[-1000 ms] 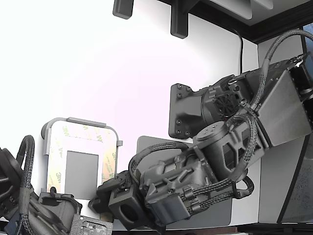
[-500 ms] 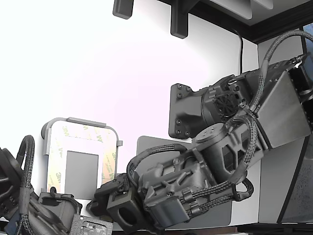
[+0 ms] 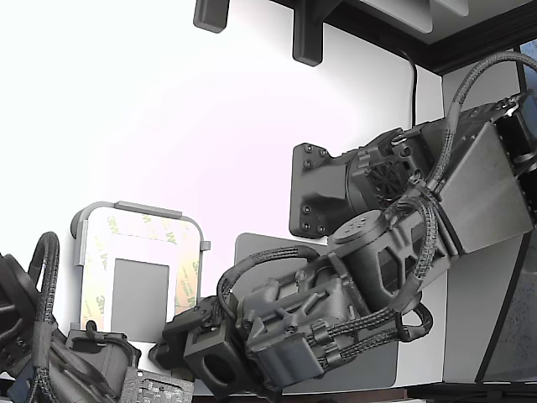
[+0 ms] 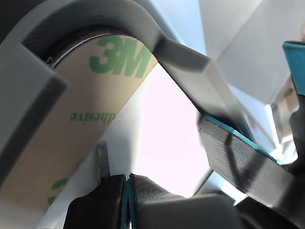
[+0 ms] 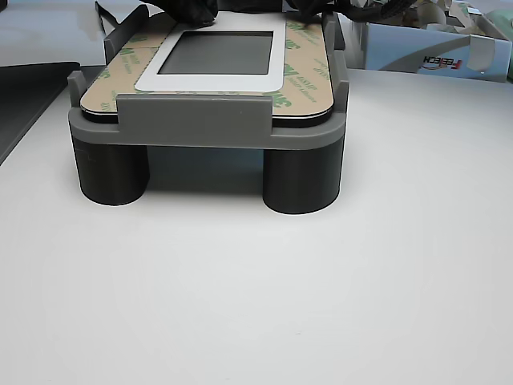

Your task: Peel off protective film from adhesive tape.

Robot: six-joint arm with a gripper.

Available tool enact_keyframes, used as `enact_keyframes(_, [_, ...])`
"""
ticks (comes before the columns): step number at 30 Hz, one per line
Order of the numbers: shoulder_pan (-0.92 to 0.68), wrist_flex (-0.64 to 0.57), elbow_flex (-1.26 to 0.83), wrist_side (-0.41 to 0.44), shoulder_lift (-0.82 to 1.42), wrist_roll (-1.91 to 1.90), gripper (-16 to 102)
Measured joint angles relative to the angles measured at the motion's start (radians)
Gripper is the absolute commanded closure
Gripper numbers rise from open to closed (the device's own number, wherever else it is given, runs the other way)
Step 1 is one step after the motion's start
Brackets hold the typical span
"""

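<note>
The arm has barely shifted, its gripper (image 4: 126, 188) staying at the near edge of the adhesive tape (image 3: 186, 281). Its tips are pressed together beside the protective film (image 4: 71, 119).

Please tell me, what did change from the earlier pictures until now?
Only a small change: the arm's wrist dipped slightly toward the exterior view's lower left half a second ago and has settled back a little. The tool's tips are hidden there. The film and grey holder did not move.
</note>
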State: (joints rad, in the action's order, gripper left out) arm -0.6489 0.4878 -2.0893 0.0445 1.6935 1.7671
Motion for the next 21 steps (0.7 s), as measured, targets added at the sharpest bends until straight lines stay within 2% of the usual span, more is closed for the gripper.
enact_keyframes(21, [-0.012,0.002,0.0,0.002,0.0,-0.037,97])
